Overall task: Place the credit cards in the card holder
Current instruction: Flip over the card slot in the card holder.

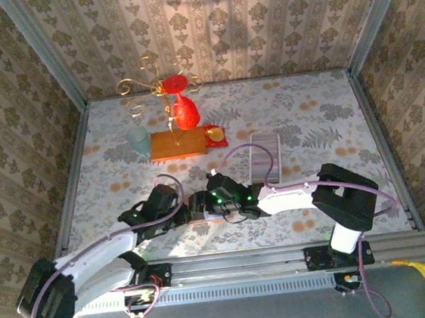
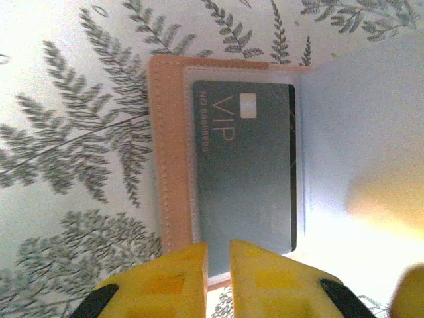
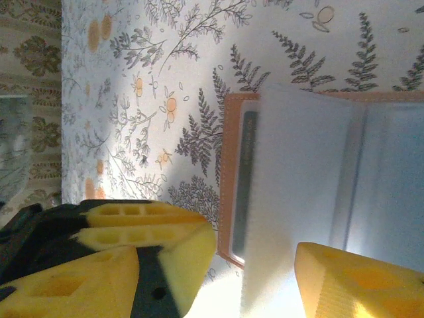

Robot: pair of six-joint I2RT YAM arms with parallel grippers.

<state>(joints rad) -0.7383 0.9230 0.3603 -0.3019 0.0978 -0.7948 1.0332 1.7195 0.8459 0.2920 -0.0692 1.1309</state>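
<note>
Beyond the card holder's (image 2: pixel 173 165) stitched edge, patterned table (image 2: pixel 66 99) lies open.

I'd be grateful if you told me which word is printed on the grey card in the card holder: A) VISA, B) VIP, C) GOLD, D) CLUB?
B: in the left wrist view, the grey card in the card holder reads VIP through its clear sleeve.

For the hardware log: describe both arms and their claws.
The left arm and right arm have white links, black joints and looping lilac cables; green lights glow at the right wrist. The left claw and right claw have yellow fingers with cut-out holes.
</note>
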